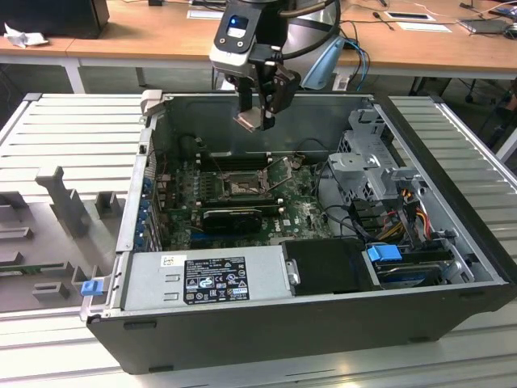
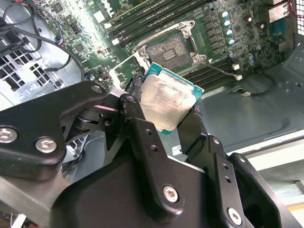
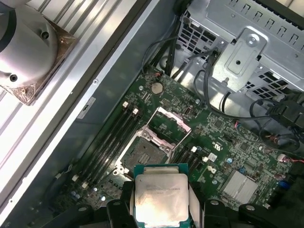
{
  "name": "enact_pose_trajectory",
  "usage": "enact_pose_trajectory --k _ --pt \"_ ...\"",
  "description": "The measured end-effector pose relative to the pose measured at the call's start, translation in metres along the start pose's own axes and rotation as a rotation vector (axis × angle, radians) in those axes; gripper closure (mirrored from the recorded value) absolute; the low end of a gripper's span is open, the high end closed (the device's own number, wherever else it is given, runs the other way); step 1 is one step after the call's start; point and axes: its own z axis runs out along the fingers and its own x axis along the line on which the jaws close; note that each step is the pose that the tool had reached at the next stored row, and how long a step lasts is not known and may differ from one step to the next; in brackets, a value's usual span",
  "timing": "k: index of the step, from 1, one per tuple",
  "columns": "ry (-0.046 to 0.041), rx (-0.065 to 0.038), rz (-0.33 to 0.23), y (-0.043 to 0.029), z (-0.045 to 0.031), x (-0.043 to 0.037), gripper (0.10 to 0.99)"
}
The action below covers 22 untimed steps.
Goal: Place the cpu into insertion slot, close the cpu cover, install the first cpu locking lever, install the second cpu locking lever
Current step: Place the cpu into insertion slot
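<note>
Above the case point(image 1: 266, 327), the gripper point(image 1: 257, 121) pinched the cpu point(image 1: 248, 120). In the exterior view the slot point(image 1: 240, 188) lay bare at its six o'clock.

Wrist housing point(image 1: 242, 36) is silver-grey and rounded, with a blue lit panel point(image 1: 236, 28) and a light-blue joint cap point(image 1: 323, 66). Gripper point(image 1: 260, 113) is matte black, with chunky linkage fingers point(image 2: 142, 137) and silver hex screws point(image 2: 46, 145) at the pivots. Pale grey cylindrical joint point(image 3: 28, 42) has small bolt holes.
</note>
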Motion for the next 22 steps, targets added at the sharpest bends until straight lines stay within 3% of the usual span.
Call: enact_pose_trajectory --k 10,22 --pt "-0.0039 -0.001 0.045 0.0000 0.0006 0.0000 0.545" --pt "-0.0151 -0.002 0.174 -0.0002 0.0030 0.0000 0.545"
